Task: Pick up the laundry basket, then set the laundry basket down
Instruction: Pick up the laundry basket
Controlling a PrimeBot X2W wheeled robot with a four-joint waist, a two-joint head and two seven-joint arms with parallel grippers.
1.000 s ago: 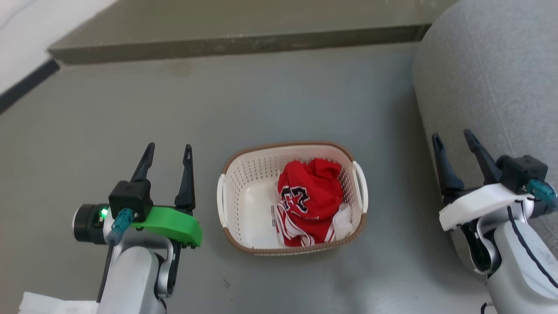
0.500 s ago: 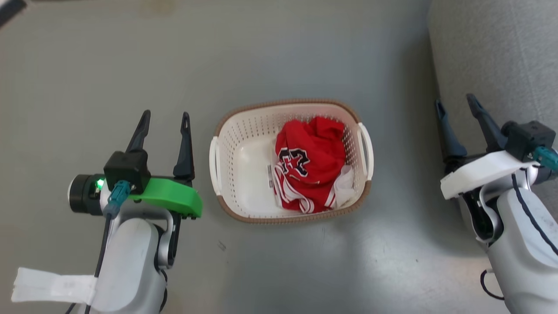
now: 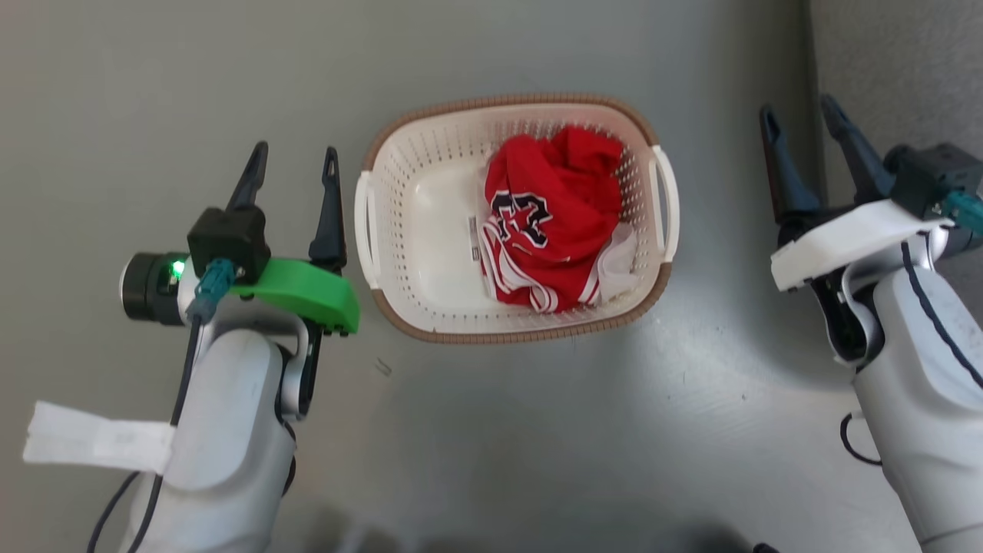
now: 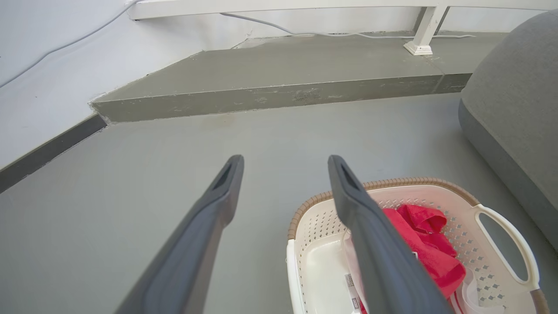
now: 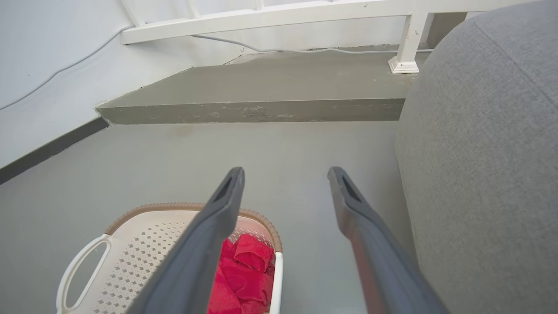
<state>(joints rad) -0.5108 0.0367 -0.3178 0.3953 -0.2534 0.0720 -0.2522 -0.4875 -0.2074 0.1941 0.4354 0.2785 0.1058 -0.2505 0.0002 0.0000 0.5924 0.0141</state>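
Cream plastic laundry basket point(image 3: 441, 238) lay between the arms, long axis side to side. Left gripper point(image 3: 296, 150) just beside its handle point(image 3: 362, 230), right gripper point(image 3: 797, 106) farther off. Both spread, empty.

A crumpled red garment point(image 3: 553, 207) with white trim and dark lettering lies bunched; the grey floor point(image 3: 192, 69) is smooth and faintly glossy; a low grey step point(image 4: 279, 93) rises at its far side, its edge scuffed; a grey upholstered seat point(image 5: 479, 152) stands to the right; behind are a white wall point(image 4: 52, 65) with dark skirting point(image 4: 48, 152), a thin cable point(image 4: 314, 34), and a white post point(image 4: 425, 30) footed on the step.
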